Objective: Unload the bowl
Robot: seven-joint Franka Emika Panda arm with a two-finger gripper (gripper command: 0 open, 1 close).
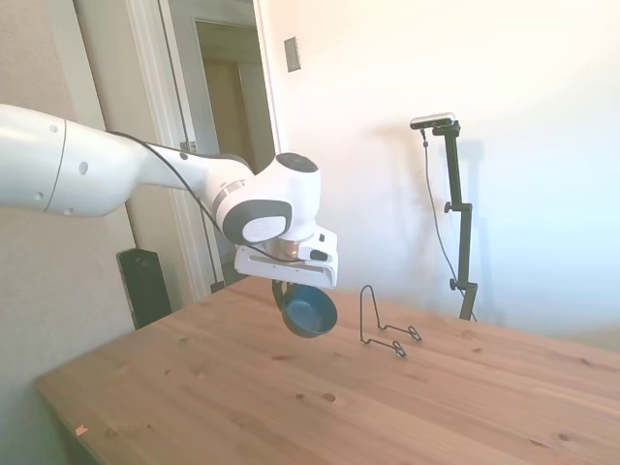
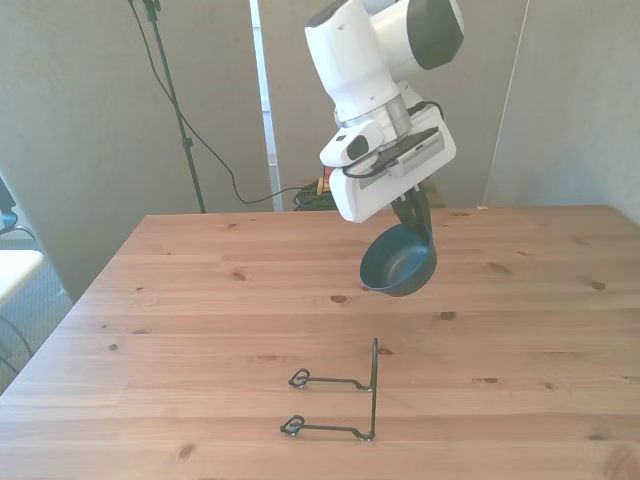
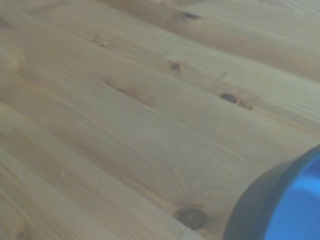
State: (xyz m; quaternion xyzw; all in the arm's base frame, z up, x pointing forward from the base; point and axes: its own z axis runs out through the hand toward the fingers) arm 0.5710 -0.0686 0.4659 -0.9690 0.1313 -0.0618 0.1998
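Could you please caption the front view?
White gripper holds small dark-blue bowl tilted above wooden table, thin black wire rack empty.

Bright daylight — side view washed out, wrist view softly blurred.

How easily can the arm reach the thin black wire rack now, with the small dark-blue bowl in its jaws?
Probably not to grasp it: the gripper is shut on the small dark-blue bowl, held above the wooden table. The thin black wire rack stands unobstructed.
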